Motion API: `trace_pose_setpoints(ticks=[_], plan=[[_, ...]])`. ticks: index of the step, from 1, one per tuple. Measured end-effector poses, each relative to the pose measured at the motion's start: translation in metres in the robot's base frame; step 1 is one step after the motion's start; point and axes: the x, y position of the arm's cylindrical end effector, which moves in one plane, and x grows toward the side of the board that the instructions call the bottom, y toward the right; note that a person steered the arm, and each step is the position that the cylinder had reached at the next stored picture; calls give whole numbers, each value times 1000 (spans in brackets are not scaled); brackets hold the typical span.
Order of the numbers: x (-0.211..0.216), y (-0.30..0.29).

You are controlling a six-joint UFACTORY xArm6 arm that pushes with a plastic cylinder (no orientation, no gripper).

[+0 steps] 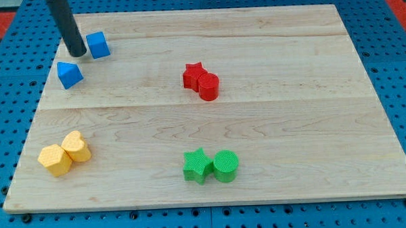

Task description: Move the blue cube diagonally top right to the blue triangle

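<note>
Wooden table [269, 64] lying on a blue pegboard [390, 46]. Dark rod coming down from the view's top left, no fingers on it to open or close. My tip [75, 53] resting just left of the blue cube [98, 45], touching or nearly so, and just above the blue triangle [69, 74]. Blue cube up and to the right of the blue triangle, near but apart. Centre: red star [193, 75] touching red cylinder [209, 86]. Bottom centre: green star [198, 165] against green cylinder [226, 166]. Bottom left: yellow hexagon [54, 160] pressed to yellow heart [76, 146].
</note>
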Motion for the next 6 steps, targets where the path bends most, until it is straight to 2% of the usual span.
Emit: trace_pose_setpoints(ticks=[1,3,4,5,6], plan=[[6,18],[-62,32],[-48,70],[-58,94],[-87,126]])
